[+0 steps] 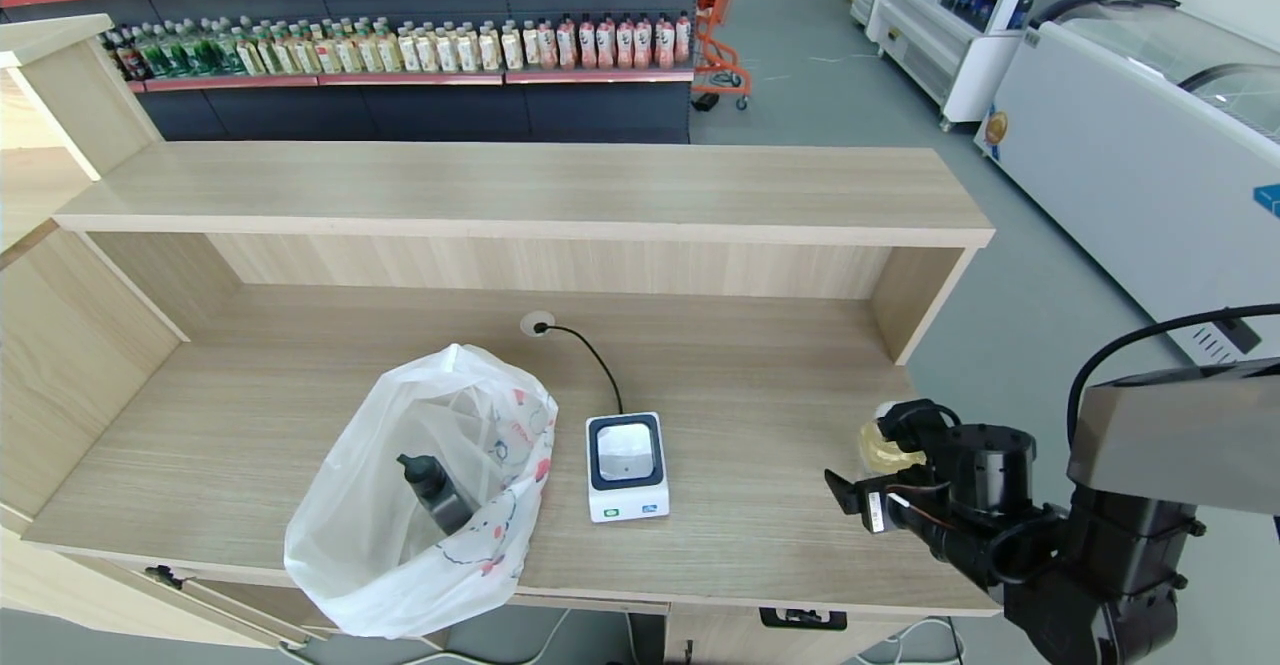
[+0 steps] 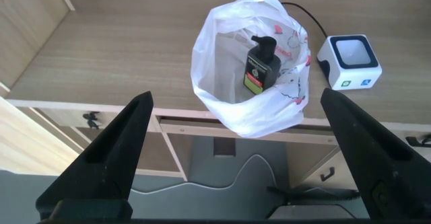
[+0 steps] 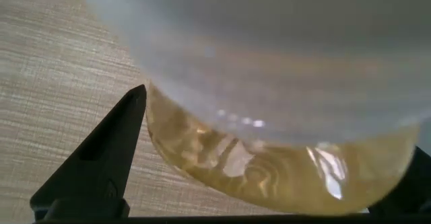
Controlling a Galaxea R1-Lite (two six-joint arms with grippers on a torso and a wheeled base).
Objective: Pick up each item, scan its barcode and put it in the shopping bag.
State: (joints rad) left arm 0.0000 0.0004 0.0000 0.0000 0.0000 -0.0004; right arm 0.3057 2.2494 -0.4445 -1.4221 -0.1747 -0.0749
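Clear plastic with a yellowish fill makes up the container (image 3: pixel 269 177) that is the task's next thing, and it stands at the right end of the tabletop (image 1: pixel 760 385), close to the edge and well apart from the scanner (image 1: pixel 626 465). The right claw (image 1: pixel 872 457) sits around it at the side, but it has not closed on the wall and only brackets it. Judging from the smooth, glossy, rounded wall, the container is likely slippery and could twist in a light hold. The liquid-looking fill suggests some weight that may slosh when it is tilted toward the scanner's window. The wall looks thin enough to give under a hard squeeze, so a firm but moderate hold low on the body, across its widest part, seems safest. Its lid or top cannot be made out, so leakage cannot be ruled out. The barcode cannot be found on the parts that show. The left claw (image 2: pixel 237 94) hangs spread wide and holds nothing, off the near edge of the tabletop and short of the white shopping bag (image 1: pixel 340 525). The bag slumps open just beside the scanner with a black pump bottle (image 1: pixel 435 490) already leaning inside. Its soft film may fold in when the container goes down.
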